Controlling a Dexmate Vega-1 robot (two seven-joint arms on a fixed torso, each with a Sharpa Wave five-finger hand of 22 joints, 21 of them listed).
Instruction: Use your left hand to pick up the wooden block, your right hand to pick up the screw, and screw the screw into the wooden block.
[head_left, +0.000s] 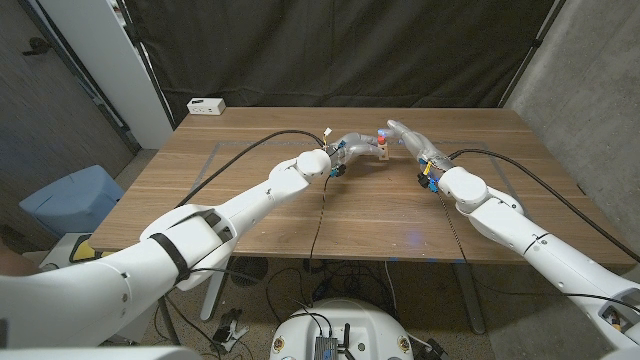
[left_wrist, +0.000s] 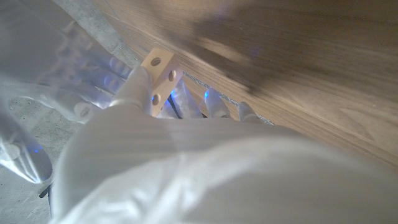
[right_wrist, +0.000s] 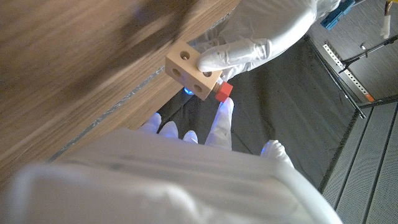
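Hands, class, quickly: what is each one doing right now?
Left hand: holds the wooden block.
Right hand: fingers at the red-headed screw; open, holding nothing.

The left hand (left_wrist: 186, 155) holds the wooden block (left_wrist: 160, 77), its round holes showing, beside the brown wooden surface (left_wrist: 298, 68).

A small white box (head_left: 206, 105) sits at the wooden surface's (head_left: 300, 215) ten o'clock corner; a blue bin (head_left: 72, 200) stands on the floor at nine o'clock.
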